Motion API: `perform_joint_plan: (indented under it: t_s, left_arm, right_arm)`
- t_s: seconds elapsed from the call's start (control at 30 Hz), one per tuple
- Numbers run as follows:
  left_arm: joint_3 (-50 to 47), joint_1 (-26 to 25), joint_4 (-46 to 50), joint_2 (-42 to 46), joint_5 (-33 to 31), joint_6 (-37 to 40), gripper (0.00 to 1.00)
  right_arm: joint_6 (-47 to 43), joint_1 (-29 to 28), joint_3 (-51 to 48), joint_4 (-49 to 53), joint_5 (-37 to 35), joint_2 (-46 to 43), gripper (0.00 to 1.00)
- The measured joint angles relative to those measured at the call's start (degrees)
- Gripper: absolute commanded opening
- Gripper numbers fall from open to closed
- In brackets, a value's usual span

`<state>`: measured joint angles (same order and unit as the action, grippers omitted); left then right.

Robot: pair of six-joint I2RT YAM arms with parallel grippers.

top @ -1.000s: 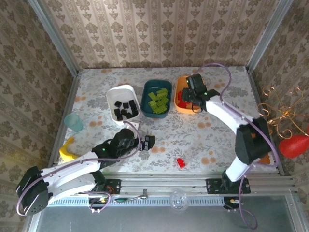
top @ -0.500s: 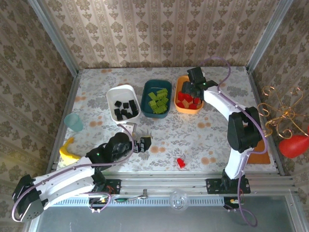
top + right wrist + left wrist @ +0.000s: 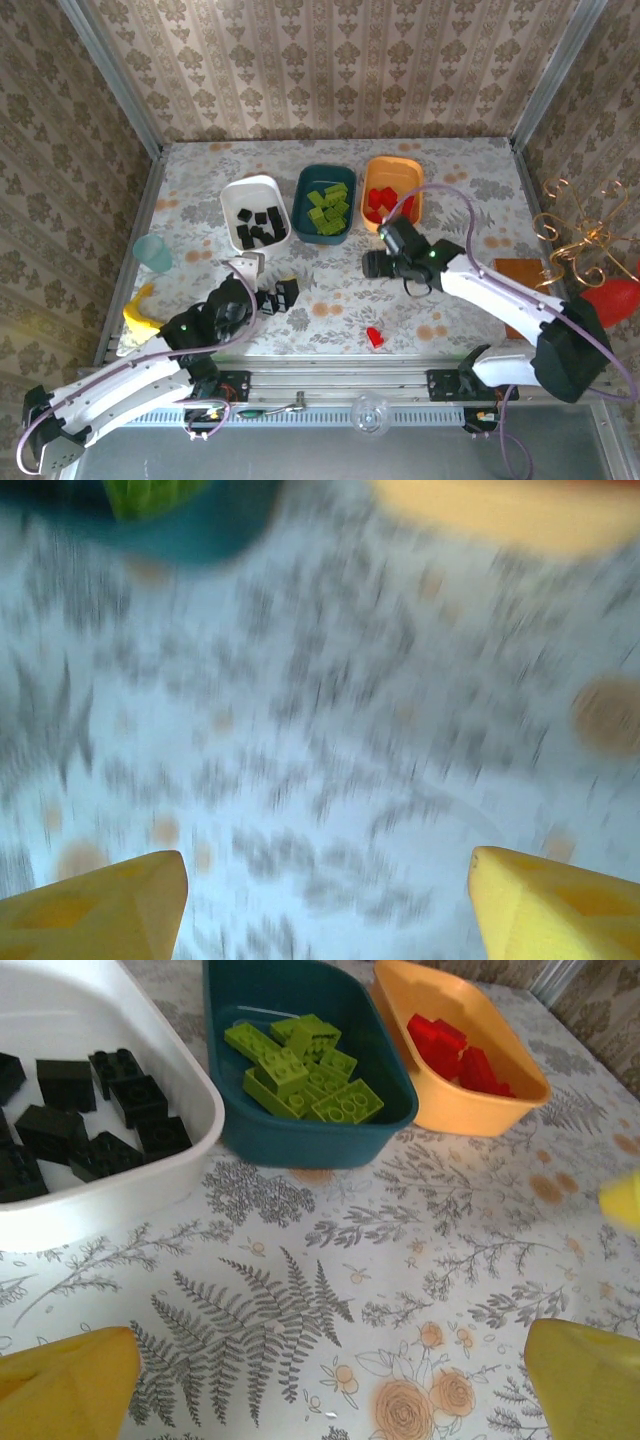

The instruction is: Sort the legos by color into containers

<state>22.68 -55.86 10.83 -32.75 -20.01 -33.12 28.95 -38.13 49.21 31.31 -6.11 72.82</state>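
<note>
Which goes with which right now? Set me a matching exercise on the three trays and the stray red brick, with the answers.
Things:
1. white tray
2. dark teal tray
3. orange tray
4. loose red brick

States:
A. lies on the table near the front edge
B. holds lime-green bricks
C. holds black bricks
D. holds red bricks

Pairs: 1-C, 2-B, 3-D, 4-A
</note>
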Motion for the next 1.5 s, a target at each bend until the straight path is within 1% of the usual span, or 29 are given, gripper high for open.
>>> perform_joint_plan:
  t_s: [0.17, 0.27, 0.33, 0.43, 0.53, 0.6, 0.7, 0.77, 0.8, 0.87, 0.93, 1.03, 1.13, 1.27, 1.33, 1.4, 1.5]
  left_arm:
    - [0.0, 0.0, -0.1, 0.2, -1.2, 1.0, 1.0]
    - [0.0, 0.0, -0.1, -0.3, -1.4, 1.3, 1.0]
    - [0.0, 0.0, -0.2, -0.9, -1.5, 1.4, 1.0]
    - [0.0, 0.0, -0.1, -2.0, -1.5, 1.4, 1.0]
    - [0.0, 0.0, -0.1, -2.3, -1.5, 1.4, 1.0]
    - [0.0, 0.0, -0.1, -2.3, -1.5, 1.4, 1.0]
    - [0.0, 0.0, 0.0, -2.3, -1.5, 1.4, 1.0]
    - [0.0, 0.0, 0.0, -2.3, -1.5, 1.4, 1.0]
    - [0.0, 0.0, 0.0, -2.3, -1.5, 1.4, 1.0]
    - [0.0, 0.0, 0.0, -2.3, -1.5, 1.4, 1.0]
    - [0.0, 0.0, 0.0, -2.3, -1.5, 1.4, 1.0]
    - [-0.1, 0.0, 0.0, -2.3, -1.5, 1.4, 1.0]
    - [-0.1, 0.0, 0.0, -2.3, -1.5, 1.4, 1.0]
    - [-0.2, 0.0, 0.2, -2.3, -1.5, 1.4, 1.0]
    - [-0.2, 0.0, 0.3, -2.3, -1.5, 1.3, 1.0]
    - [-0.2, 0.0, 0.5, -2.3, -1.6, 1.2, 1.0]
    - [-0.2, 0.0, 0.5, -2.3, -1.7, 0.9, 1.0]
  right_arm:
    - [2.4, -9.2, -6.2, 5.9, 2.3, -1.2, 0.76]
    - [3.5, -13.8, -7.1, 8.1, 4.4, -1.0, 0.76]
    - [3.9, -16.3, -7.1, 8.2, 5.2, 0.1, 0.75]
    - [4.2, -19.0, -7.1, 7.8, 6.2, 4.1, 0.7]
    - [4.2, -19.8, -7.1, 6.8, 6.8, 8.9, 0.62]
    - [4.1, -19.9, -7.1, 6.0, 6.8, 11.1, 0.54]
    - [4.1, -19.8, -6.8, 6.4, 6.3, 11.5, 0.4]
    - [4.0, -19.8, -6.8, 6.2, 6.2, 11.5, 0.32]
    - [3.9, -19.8, -6.6, 5.9, 6.4, 11.5, 0.29]
    - [3.5, -19.5, -6.0, 5.5, 6.4, 11.5, 0.26]
    - [2.8, -18.4, -5.1, 4.9, 6.4, 11.1, 0.25]
    - [1.9, -13.8, -3.2, 4.5, 6.2, 8.5, 0.24]
    - [0.9, -6.6, -0.4, 3.3, 5.4, 4.4, 0.24]
    - [0.4, 5.1, 5.4, -1.8, 4.4, 1.6, 0.24]
    - [0.2, 9.7, 8.4, -4.2, 3.6, 2.5, 0.24]
    - [0.2, 13.8, 12.2, -6.0, 3.1, 5.5, 0.24]
    - [0.2, 18.5, 19.1, -8.5, 2.7, 13.9, 0.24]
